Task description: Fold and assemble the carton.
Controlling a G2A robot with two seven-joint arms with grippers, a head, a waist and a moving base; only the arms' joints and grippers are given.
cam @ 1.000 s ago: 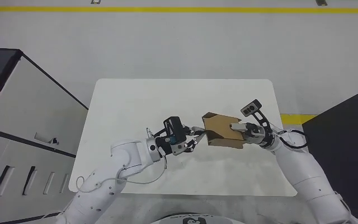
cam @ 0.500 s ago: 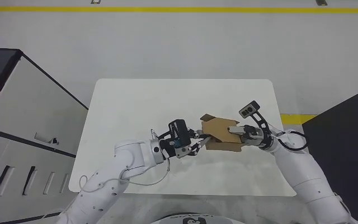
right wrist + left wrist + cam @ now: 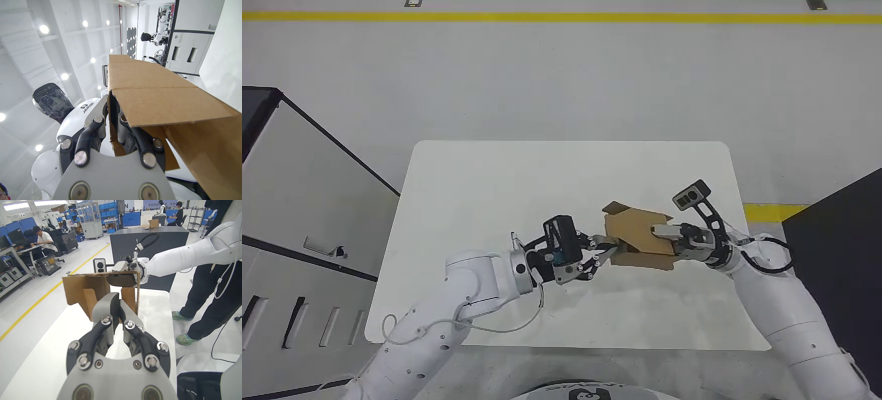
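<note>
Cardboard, brown and stiff with rough cut edges, makes the carton (image 3: 637, 236). It is a half-opened box shape held between the two arms, and I cannot tell if it touches the table (image 3: 482, 190).

On the carton's open end, the left gripper (image 3: 117, 298) has grey metal fingers with black rubber pads (image 3: 114, 308). The fingers are very close together, with a thin strip of brown card in the gap. Loose flaps (image 3: 72, 291) with round corners stick out around that end, to both sides of the fingers.

On the carton's other side, the right gripper (image 3: 112, 115) pinches one thin wall, with one finger inside and one outside. A flat panel with a fold line lies over that wall.

Under the carton, the table is smooth, white and flat, with round corners. Its front edge and right edge are near the carton. Left of the carton and behind it there is lots of bare tabletop.

Well left of the carton stands a grey cabinet (image 3: 287, 180). Past the right gripper there is a dark box-like unit (image 3: 842, 250). Far behind the carton, a yellow line (image 3: 542, 17) runs straight across the pale, smooth floor.
</note>
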